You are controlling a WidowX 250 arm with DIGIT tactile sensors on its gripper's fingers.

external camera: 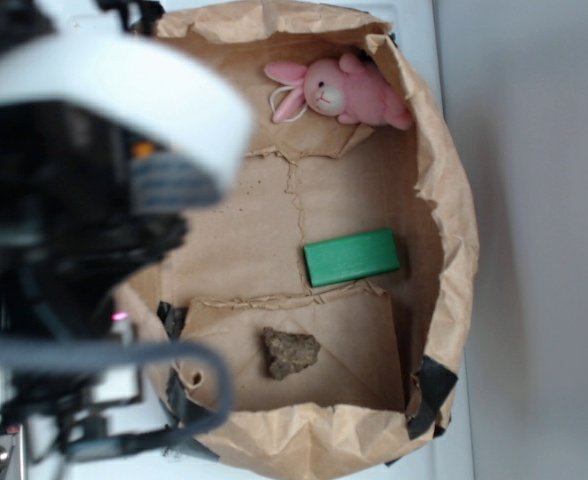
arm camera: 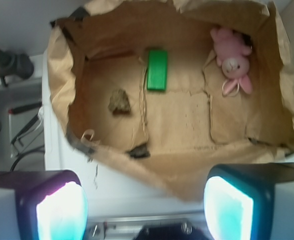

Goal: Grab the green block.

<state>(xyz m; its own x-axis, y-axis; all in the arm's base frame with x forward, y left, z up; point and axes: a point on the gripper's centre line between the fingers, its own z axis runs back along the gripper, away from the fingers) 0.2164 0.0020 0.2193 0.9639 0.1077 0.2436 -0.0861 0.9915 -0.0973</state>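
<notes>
The end effector [arm camera: 146,205] hangs with its two fingers spread wide and nothing between them, outside the near rim of the brown paper bag [arm camera: 62,85] and well apart from everything inside. Past that crumpled rim, on the bag's flat floor, the green block [arm camera: 157,69] lies on a broad face, apart from the bag's walls and touching nothing else. The rough brown rock [arm camera: 119,101] sits near it to one side, and the pink plush bunny [arm camera: 231,67] is slumped against the far wall, well apart. The block looks rigid and light, with smooth flat faces that may be somewhat slippery, so a square, firm hold seems wise. Judging by its shape, the best grasp is across the narrow width at mid-length, pads flat on the two long sides. The soft paper walls could snag a finger on the way in.
</notes>
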